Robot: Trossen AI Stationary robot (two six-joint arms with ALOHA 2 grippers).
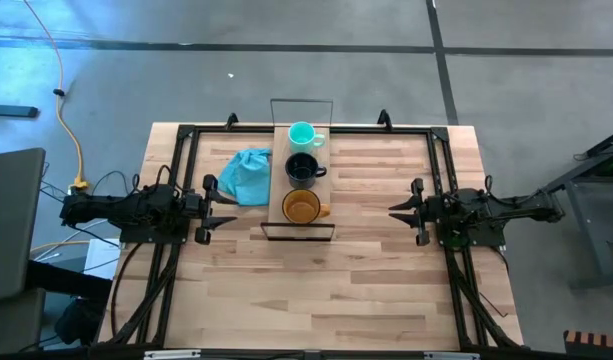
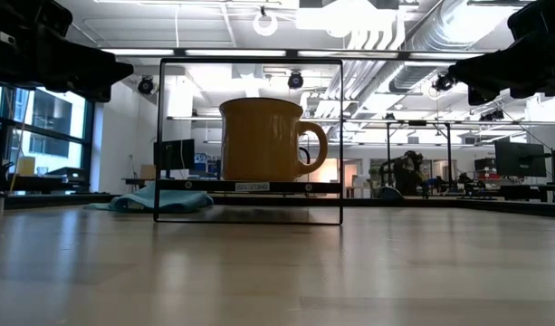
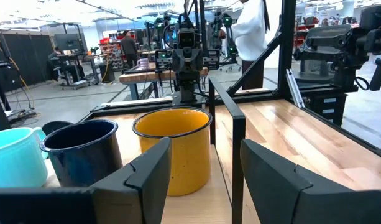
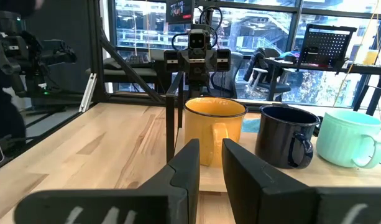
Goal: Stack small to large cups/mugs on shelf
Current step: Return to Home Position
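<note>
Cloth just beside shelf, near left claw

Three mugs on shelf; shelf, blue cloth on table.

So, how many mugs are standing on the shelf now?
3, in one row on the shelf: the teal mug at the far end, the black mug in the middle, the amber mug at the near end. None seems hidden.
</note>
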